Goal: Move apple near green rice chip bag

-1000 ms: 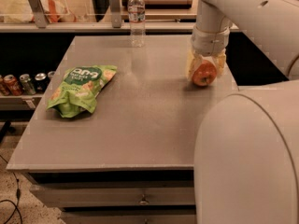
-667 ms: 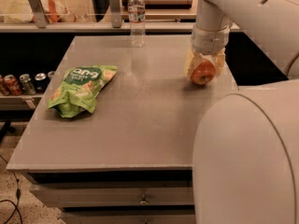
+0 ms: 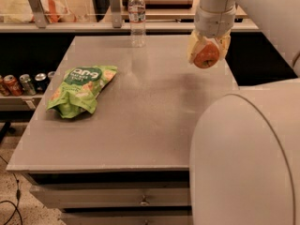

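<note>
Grasping apple (image 3: 206,60), pincer (image 3: 208,55) clenched around it | over table (image 3: 154,121) | green rice chip bag (image 3: 79,90) well apart

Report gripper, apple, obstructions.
Gripper shut on small round red-orange apple, over grey table's right edge. Light green glossy chip bag at left. Clear plastic bottle at back, off path.

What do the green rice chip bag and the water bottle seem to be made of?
The green rice chip bag: probably plastic film, glossy, crinkled. The water bottle: seemingly clear plastic, see-through. The gripper, above the right of the table, holds the apple.
</note>
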